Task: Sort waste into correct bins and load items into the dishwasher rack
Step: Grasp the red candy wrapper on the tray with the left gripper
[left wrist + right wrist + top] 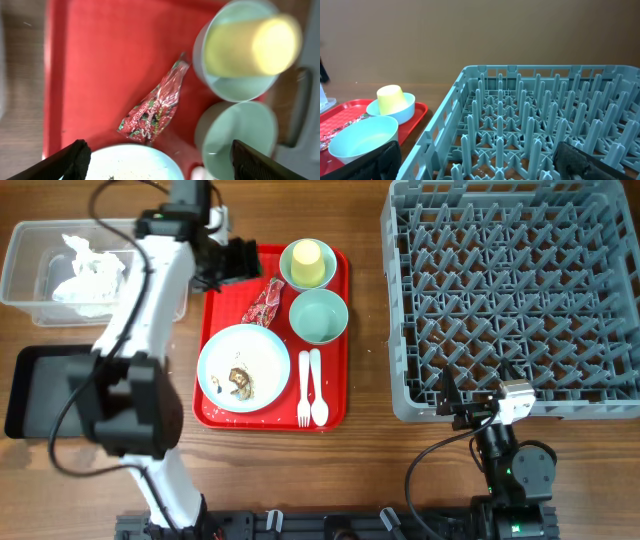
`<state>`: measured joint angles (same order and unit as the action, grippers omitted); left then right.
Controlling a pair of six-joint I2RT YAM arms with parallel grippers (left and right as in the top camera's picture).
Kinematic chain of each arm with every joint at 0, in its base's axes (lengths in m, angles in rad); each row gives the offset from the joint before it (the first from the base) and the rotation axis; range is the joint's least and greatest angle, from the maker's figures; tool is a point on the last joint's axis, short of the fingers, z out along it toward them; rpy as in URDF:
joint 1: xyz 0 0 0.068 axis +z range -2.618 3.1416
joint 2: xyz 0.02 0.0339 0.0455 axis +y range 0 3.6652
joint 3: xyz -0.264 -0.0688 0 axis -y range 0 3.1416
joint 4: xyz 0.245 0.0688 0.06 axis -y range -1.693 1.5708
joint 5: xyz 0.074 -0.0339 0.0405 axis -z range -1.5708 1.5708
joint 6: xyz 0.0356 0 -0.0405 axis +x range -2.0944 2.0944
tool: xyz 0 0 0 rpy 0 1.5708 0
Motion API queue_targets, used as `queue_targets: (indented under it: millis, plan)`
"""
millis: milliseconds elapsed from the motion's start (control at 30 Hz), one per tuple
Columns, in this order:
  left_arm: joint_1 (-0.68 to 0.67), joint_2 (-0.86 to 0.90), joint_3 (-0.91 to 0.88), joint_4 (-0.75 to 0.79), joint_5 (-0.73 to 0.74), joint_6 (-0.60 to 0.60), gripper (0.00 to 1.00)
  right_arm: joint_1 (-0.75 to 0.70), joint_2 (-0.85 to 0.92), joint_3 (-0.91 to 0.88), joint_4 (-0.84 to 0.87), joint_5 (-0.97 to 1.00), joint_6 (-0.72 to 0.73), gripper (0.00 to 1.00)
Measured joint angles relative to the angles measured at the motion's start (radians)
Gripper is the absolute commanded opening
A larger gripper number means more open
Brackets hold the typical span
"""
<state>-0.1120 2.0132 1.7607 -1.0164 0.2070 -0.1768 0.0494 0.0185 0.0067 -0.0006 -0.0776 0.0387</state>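
Observation:
My left gripper (235, 262) hangs open and empty over the red tray's top left corner; in its wrist view the gripper (160, 165) has the red-and-white wrapper (155, 107) just ahead of its fingers (75, 160). The wrapper (265, 302) lies flat on the tray above the pale blue plate (245, 368), which carries food scraps (240, 383). A yellow-green cup (307, 262) stands upside down in the pale green bowl (240, 87). Below it sits the pale blue bowl (318, 315). Fork (303, 388) and spoon (318, 388) lie beside the plate. The napkin (90, 270) rests in the clear tub (25, 250). My right gripper (455, 402) is open at the grey rack's (515, 295) near edge.
The black tray (50, 390) lies at the left, below the clear tub. The red tray (335, 410) takes up the table's middle. My left arm stretches from the front edge across the black tray's right side. The rack's upright pegs (540, 125) fill the right wrist view.

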Motion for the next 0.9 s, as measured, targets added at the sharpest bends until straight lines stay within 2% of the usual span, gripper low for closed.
queue_targets:
  millis: [133,200,400,500,533,567,600,667,733,900]
  plan:
    - [-0.041,0.123,0.0,0.015,-0.018,0.062,0.84,0.0,0.0,0.0,0.0,0.0,0.0,1.0]
    - [-0.045,0.156,0.0,0.033,-0.025,0.078,0.78,0.0,0.0,0.0,0.0,0.0,0.0,1.0]
    - [-0.045,0.217,0.0,0.094,-0.039,0.113,0.8,0.0,0.0,0.0,0.0,0.0,0.0,1.0]
    - [-0.045,0.251,0.0,0.098,-0.043,0.139,0.76,0.0,0.0,0.0,0.0,0.0,0.0,1.0]
    - [-0.045,0.253,0.002,0.102,-0.042,0.142,0.72,0.0,0.0,0.0,0.0,0.0,0.0,1.0]
    - [-0.045,0.253,0.002,0.106,-0.046,0.145,0.64,0.0,0.0,0.0,0.0,0.0,0.0,1.0]
    - [-0.045,0.253,0.002,0.107,-0.046,0.148,0.53,0.0,0.0,0.0,0.0,0.0,0.0,1.0]
    - [-0.045,0.255,0.002,0.113,-0.046,0.154,0.22,0.0,0.0,0.0,0.0,0.0,0.0,1.0]
    - [-0.045,0.259,0.002,0.113,-0.046,0.158,0.04,0.0,0.0,0.0,0.0,0.0,0.0,1.0]
    - [-0.045,0.263,0.002,0.103,-0.046,0.165,0.04,0.0,0.0,0.0,0.0,0.0,0.0,1.0]
